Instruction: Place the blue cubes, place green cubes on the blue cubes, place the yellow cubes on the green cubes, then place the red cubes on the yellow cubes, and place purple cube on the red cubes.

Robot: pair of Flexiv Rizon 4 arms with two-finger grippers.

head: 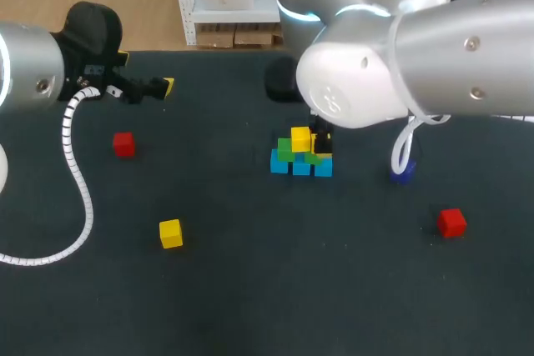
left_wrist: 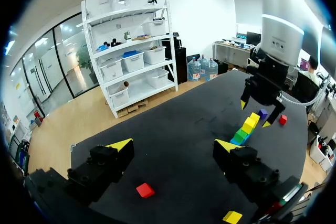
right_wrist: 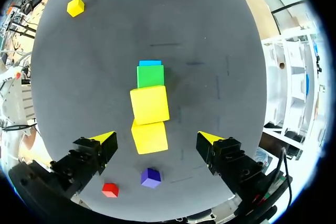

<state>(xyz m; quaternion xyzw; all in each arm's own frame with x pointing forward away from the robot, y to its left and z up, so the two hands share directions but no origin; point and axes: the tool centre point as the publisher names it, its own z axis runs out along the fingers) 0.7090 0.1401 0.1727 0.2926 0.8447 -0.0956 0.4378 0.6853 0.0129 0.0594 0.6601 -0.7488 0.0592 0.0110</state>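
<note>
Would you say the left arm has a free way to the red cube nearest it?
Probably yes: that red cube lies alone, just ahead of the open left gripper, with nothing between them.

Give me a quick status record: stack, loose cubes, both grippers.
stack: blue cubes at base, green cubes on them, yellow cubes on top
loose: left red cube, right red cube, yellow cube, purple cube
left gripper: open, empty, off to the stack's left
right gripper: open, empty, above the stack
</note>
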